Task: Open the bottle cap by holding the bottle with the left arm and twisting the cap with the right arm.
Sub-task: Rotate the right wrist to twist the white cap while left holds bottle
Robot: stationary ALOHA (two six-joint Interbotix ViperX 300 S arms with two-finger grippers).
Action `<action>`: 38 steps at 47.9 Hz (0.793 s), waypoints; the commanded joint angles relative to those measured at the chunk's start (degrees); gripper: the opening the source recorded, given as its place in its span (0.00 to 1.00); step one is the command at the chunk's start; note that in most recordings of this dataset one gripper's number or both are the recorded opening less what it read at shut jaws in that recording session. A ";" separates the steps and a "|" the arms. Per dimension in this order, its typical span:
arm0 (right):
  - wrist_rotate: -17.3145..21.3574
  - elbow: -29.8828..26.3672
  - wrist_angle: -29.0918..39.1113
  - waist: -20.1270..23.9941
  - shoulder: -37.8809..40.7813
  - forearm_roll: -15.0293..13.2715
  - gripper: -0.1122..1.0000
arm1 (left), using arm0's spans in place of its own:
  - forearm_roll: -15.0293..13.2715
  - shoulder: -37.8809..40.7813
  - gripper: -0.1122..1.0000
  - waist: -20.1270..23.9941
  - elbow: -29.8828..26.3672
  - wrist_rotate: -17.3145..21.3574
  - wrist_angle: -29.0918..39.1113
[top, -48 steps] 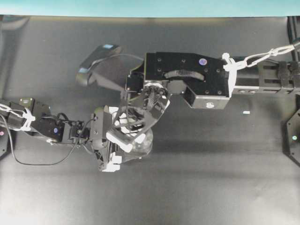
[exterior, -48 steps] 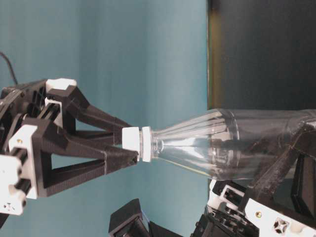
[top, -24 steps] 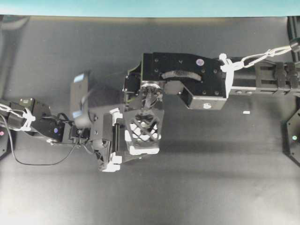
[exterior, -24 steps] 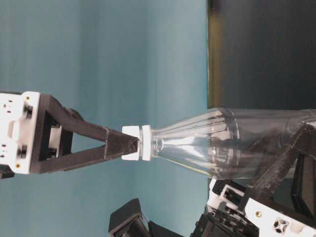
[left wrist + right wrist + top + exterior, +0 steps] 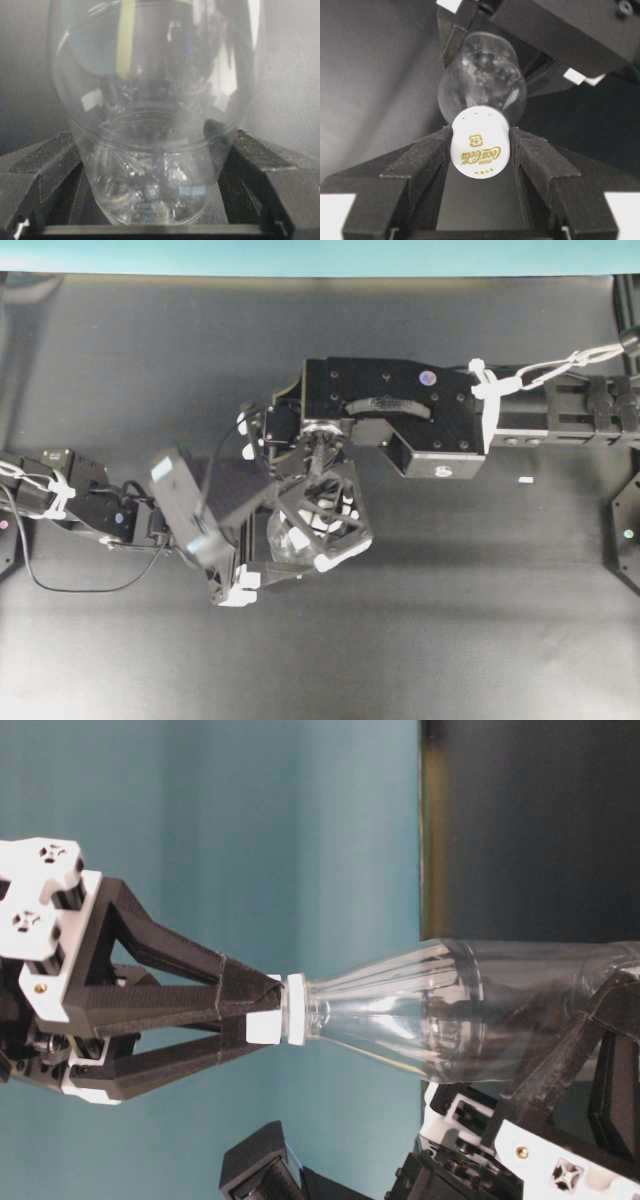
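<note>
The overhead camera looks straight down on the dark table point(image 5: 120, 660) from well above, taking in both arms. The table-level camera sits close, its picture turned sideways, facing a teal wall point(image 5: 200, 820). The left wrist camera looks along its gripper point(image 5: 152, 165), very near the bottle point(image 5: 150, 100) base. The right wrist camera looks along its gripper point(image 5: 480, 147) at the bottle cap point(image 5: 480, 145). All four views share the bottle.

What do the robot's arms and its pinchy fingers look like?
Both arms are black. The left arm is slim, with loose black cables and a white tie. The right arm is chunky and boxy, also with a white tie. The right gripper has black criss-cross fingers with white blocks at their bases.
</note>
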 commanded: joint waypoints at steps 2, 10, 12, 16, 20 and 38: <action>-2.99 0.44 -1.85 0.00 -0.53 -0.18 0.44 | 0.26 -0.18 0.84 -0.26 -0.62 -0.09 -0.18; -4.66 1.41 -2.55 0.09 -0.97 -0.26 0.44 | 0.26 -0.18 0.84 -0.26 -0.70 -0.09 0.26; -4.66 1.49 -2.55 0.09 -0.97 -0.26 0.44 | 0.26 -0.18 0.84 -0.26 -0.70 -0.09 0.44; -4.22 1.85 -2.55 0.09 -1.14 -0.18 0.44 | 0.26 -0.18 0.84 -0.26 -0.70 -0.09 0.79; -3.69 2.29 -2.55 0.09 -1.41 -0.18 0.44 | 0.26 -0.18 0.84 -0.26 -0.70 -0.09 1.14; 1.93 6.33 -5.27 0.00 -3.25 -0.09 0.44 | 0.26 -0.18 0.84 -0.26 -0.70 -0.09 1.32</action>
